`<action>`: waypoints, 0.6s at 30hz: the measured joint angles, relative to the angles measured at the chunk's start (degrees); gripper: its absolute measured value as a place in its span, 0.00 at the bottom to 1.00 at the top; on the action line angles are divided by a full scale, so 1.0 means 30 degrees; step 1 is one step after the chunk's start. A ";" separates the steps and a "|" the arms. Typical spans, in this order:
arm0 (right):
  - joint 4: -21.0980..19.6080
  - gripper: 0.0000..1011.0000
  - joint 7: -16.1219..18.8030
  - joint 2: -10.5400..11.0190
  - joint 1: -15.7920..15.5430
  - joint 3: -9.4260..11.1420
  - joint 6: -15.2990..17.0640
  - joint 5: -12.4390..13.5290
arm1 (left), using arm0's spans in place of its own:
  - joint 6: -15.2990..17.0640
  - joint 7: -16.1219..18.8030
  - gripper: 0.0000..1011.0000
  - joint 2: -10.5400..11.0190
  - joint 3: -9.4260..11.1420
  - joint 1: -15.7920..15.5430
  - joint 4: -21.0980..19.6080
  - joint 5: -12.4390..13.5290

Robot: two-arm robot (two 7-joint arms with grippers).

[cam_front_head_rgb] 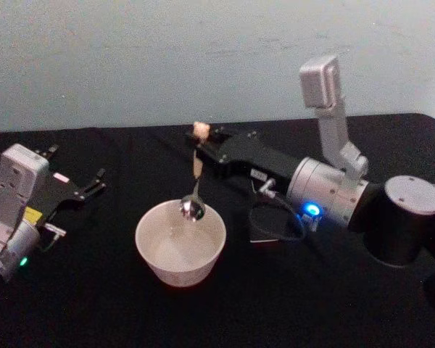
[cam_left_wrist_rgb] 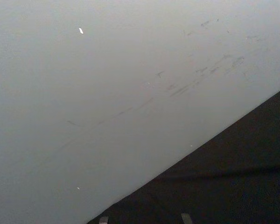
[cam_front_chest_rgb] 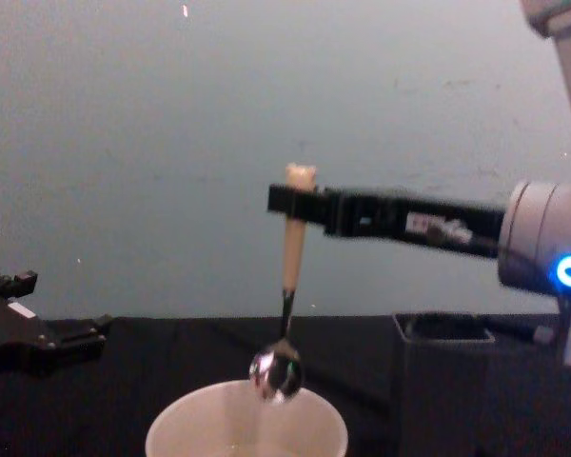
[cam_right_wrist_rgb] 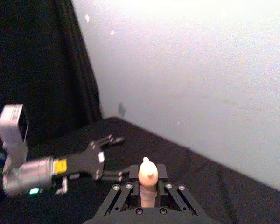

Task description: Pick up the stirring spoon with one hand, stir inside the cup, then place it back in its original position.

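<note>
At the right claw (cam_front_head_rgb: 201,152) (cam_front_chest_rgb: 291,202): clenched on the pale peach handle of the stirring spoon (cam_front_head_rgb: 196,176) (cam_front_chest_rgb: 287,276), just below the bear head. Reaches in from the right, held level above the surface (cam_front_head_rgb: 94,304). Holds the spoon close to upright, bear head on top, thin metal neck pointing down. Ends with the shiny bowl at about rim height over the mouth of the cup (cam_front_head_rgb: 148,257) (cam_front_chest_rgb: 186,433), toward its far side; cannot tell whether touching the rim. Below, on the black surface, the cream-white cup, upright. To the right of the cup, under the right arm, a dark square holder (cam_front_chest_rgb: 447,381). Farther out on the left, well apart from the cup, the left claw (cam_front_head_rgb: 76,168) (cam_right_wrist_rgb: 116,157): released, fingers spread, low over the surface, gripping nothing.
</note>
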 joint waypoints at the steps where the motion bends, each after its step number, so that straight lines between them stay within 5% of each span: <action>1: -0.0048 0.22 -0.0083 -0.0010 0.0012 0.0113 0.0016 0.0108 | 0.0000 0.0000 0.99 0.0000 0.0000 0.0000 0.0000 0.0000; 11: -0.1013 0.22 -0.1220 0.0235 0.0099 0.1590 0.0817 0.1874 | -0.0001 0.0000 0.99 0.0001 -0.0001 0.0001 0.0000 0.0000; 18: -0.1849 0.22 -0.1558 0.1092 -0.0194 0.2567 0.1236 0.3212 | -0.0001 0.0001 0.99 0.0000 0.0000 0.0001 0.0000 0.0000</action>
